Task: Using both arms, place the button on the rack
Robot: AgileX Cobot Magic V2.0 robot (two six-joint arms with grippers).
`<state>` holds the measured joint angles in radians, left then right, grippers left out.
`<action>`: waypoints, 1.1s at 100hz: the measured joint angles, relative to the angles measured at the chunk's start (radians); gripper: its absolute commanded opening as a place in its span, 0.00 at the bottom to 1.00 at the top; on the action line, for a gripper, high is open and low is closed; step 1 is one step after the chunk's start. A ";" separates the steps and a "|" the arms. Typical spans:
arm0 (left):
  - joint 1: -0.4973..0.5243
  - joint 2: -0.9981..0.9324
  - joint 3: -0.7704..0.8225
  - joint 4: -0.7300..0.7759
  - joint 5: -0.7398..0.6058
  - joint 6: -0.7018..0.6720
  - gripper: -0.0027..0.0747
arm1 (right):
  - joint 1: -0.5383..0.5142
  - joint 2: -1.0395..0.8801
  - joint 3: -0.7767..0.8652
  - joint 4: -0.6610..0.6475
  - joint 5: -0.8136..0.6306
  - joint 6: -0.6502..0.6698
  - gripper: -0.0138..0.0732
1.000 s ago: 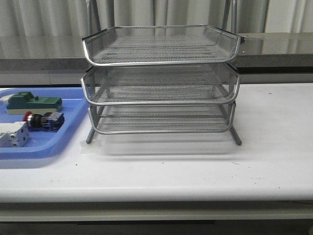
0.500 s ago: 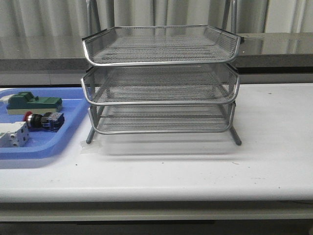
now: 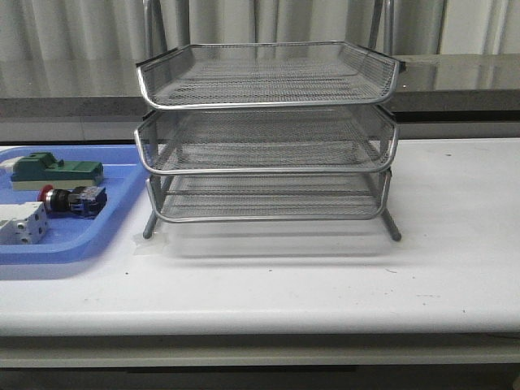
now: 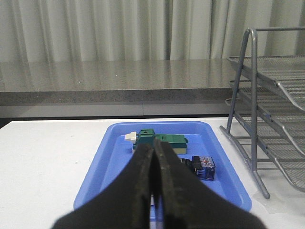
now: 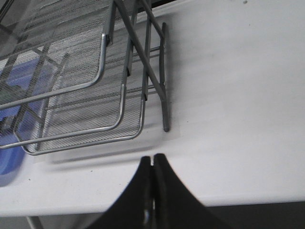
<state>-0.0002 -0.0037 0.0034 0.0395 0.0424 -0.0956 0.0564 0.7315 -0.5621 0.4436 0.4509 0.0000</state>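
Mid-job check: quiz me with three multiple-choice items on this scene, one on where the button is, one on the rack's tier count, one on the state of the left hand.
1. Where is the button?
A. On the rack's top tier
B. In the blue tray
C. On the bare table

2. How many tiers has the rack?
A. Two
B. Three
C. Four

3. What is the state of the left hand?
A. Shut, holding nothing
B. Shut on the button
C. Wide open

Answers:
1 B, it lies between the green block and the white-grey block.
2 B, three mesh trays are stacked.
3 A, its fingers meet with nothing between them.
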 measured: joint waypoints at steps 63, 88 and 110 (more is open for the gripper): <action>0.000 0.000 0.000 0.000 0.000 0.000 0.01 | 0.081 0.349 -0.004 0.347 -0.162 -0.008 0.58; 0.000 0.000 0.000 0.000 0.000 0.000 0.01 | 0.201 0.485 -0.042 0.355 -0.260 -0.008 0.58; 0.000 0.000 0.000 0.000 0.000 0.000 0.01 | 0.241 0.616 -0.129 0.358 -0.285 -0.008 0.58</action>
<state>-0.0002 -0.0037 0.0034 0.0395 0.0424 -0.0956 0.2974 1.3474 -0.6913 0.8020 0.1663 -0.0075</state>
